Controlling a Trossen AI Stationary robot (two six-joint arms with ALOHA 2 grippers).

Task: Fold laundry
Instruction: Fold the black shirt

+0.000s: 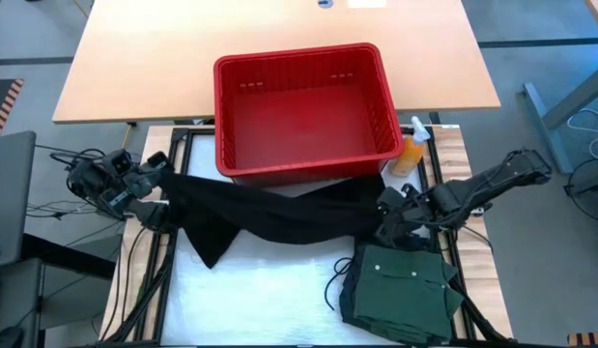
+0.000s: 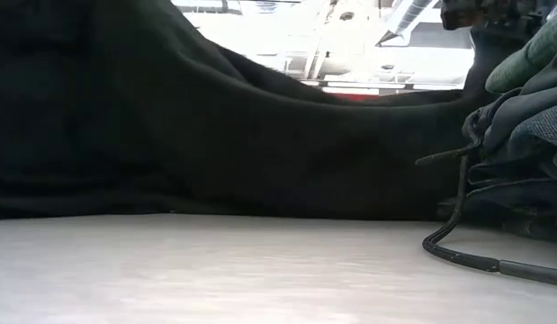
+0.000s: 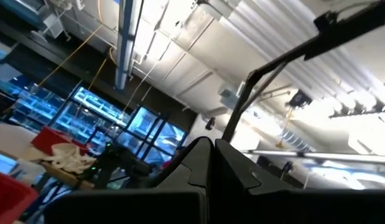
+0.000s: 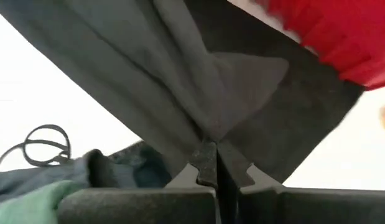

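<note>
High view: black garment (image 1: pixel 270 215) stretched between both pinching end effectors.

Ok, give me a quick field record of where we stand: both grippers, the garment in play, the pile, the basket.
left gripper: shut on the black garment's left end, at the table's left edge
right gripper: shut, pinching the black garment's right end
black garment: stretched between the two grippers, just in front of the basket, not yet folded
green shirt: lying in a pile at the table's front right
red basket: upright, empty, behind the garment
orange spray bottle: standing right of the basket
</note>
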